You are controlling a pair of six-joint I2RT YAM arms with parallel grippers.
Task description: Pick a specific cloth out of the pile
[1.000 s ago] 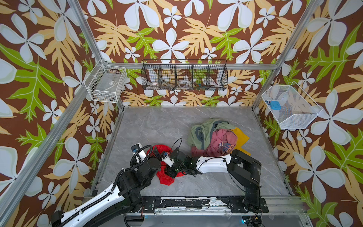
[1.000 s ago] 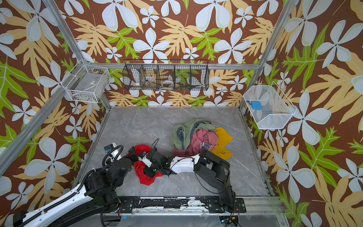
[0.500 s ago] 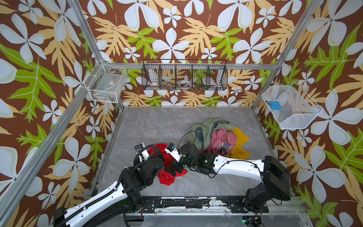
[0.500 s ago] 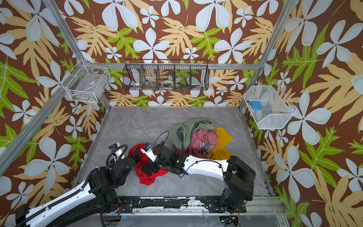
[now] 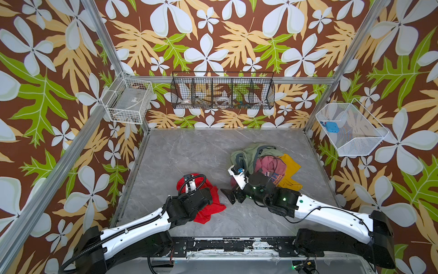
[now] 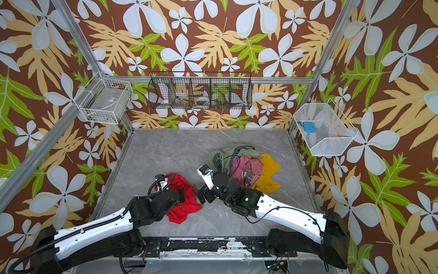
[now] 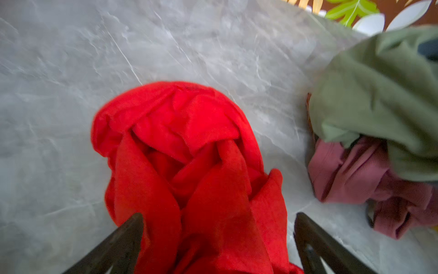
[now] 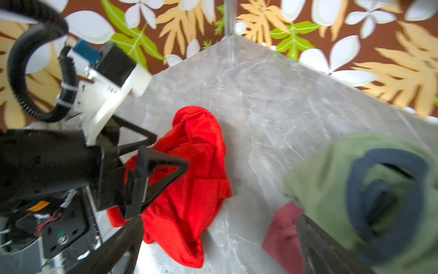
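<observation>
Left wrist view: the red cloth (image 7: 189, 151) lies crumpled on the grey tabletop (image 7: 71, 59), with a strip of bare marble between it and the pile (image 7: 369, 123). The left claw (image 7: 219, 215) is released. Its jaws stand wide, one on each side of the cloth's near folds, and pinch nothing.

In a top view the right claw (image 5: 230, 195) is also released and empty. It hovers over bare tabletop between the cloth and the pile, touching neither as far as I can tell.

Progress, my reading: separation looks done. The red cloth sits alone at the front left. The green, pink and yellow pieces are bunched together to the right of centre, with no red showing among them. What may be left is clearing both arms away. If the cloth must go somewhere else, that step is not started, since nothing is gripped.

Change against the earlier frames:
- One second ago the right arm was folded close to its base, with its claw crowded over the cloth beside the left claw.
- Half a second ago it was stretched out but still at the cloth.
- Now it has drawn back toward the pile side.
- More of the cloth shows, and it rests in about the same spot.
- The left arm has moved lower and to the right.
</observation>
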